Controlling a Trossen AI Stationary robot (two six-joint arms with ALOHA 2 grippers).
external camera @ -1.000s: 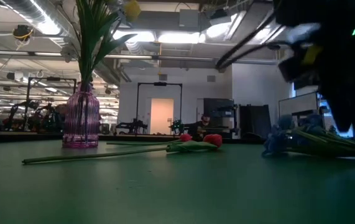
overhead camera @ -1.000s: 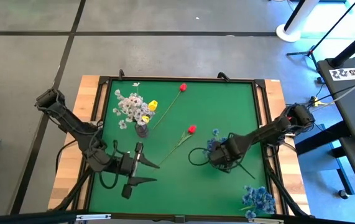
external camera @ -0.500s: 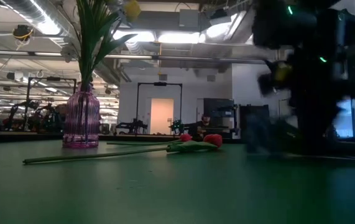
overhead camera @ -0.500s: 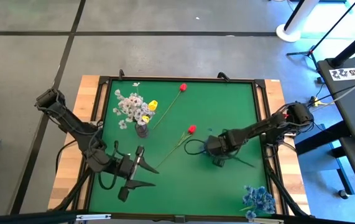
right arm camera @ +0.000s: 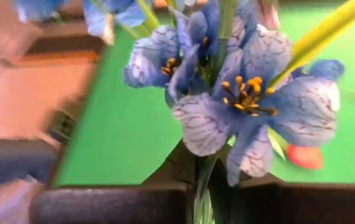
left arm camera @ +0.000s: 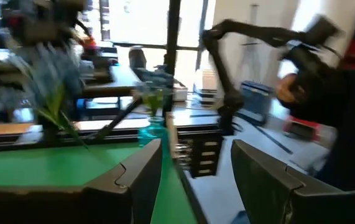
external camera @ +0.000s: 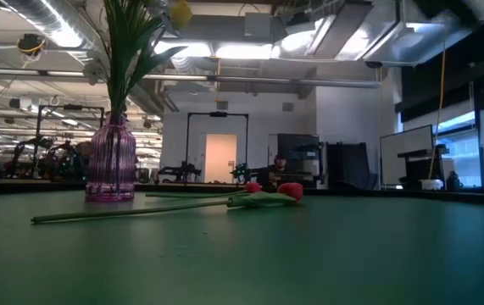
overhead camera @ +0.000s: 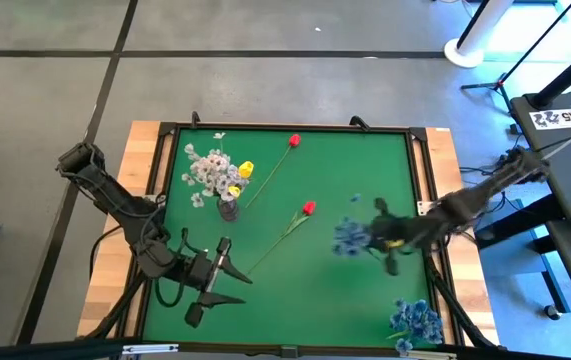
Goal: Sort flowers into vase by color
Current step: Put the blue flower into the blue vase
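My right gripper [overhead camera: 380, 240] hangs over the table's right half, shut on a spray of blue blossoms [overhead camera: 348, 237], which fills the right wrist view [right arm camera: 245, 99]. A purple vase [overhead camera: 228, 210] at the far left holds white blossoms [overhead camera: 205, 172] and a yellow tulip [overhead camera: 246, 169]. Two red tulips [overhead camera: 308, 208] [overhead camera: 294, 141] lie flat on the green mat; both of their heads show in the low view [external camera: 290, 191]. My left gripper [overhead camera: 243, 288] waits open near the left front, level, pointing toward the table's right. My right gripper pinches the blue spray's stem [right arm camera: 203, 186] between its two fingers, just behind the blossoms. The fingers slant down toward the table's left and lie along the stem. The spray is lifted clear of the mat, its blossoms sticking out past the fingertips.
A second vase with blue flowers [overhead camera: 415, 320] stands at the near right corner and shows in the left wrist view [left arm camera: 155, 124]. The purple vase [external camera: 110, 161] stands upright at the left of the low view. A raised black frame [overhead camera: 285, 128] rims the mat.
My right gripper has risen from the mat, tipping from pointing down to a shallow slant. The blue spray, which lay on the mat, now hangs lifted clear in it and is out of the low view.
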